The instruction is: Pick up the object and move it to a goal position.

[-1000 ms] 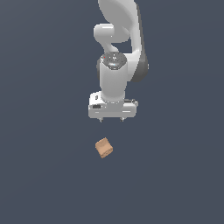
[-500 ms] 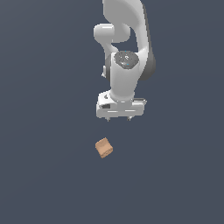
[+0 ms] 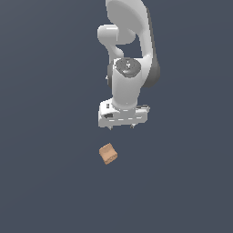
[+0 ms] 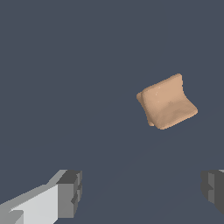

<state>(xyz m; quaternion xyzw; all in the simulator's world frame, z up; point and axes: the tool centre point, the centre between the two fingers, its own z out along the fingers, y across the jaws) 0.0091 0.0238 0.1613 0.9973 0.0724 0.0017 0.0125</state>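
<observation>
Exterior view: your gripper hangs above the object, well apart.
Object: tan block-like piece, tilted (lying free on the grey floor).
Claw: released, fingers spread wide.

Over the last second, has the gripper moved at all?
Yes. In the exterior view the gripper has come down toward the piece, which lies where it was, and shifted slightly toward that view's right. Its jaws are open.

Plain tan-brown block-like piece, white hand with dark grey fingertips, slate-blue ground
</observation>
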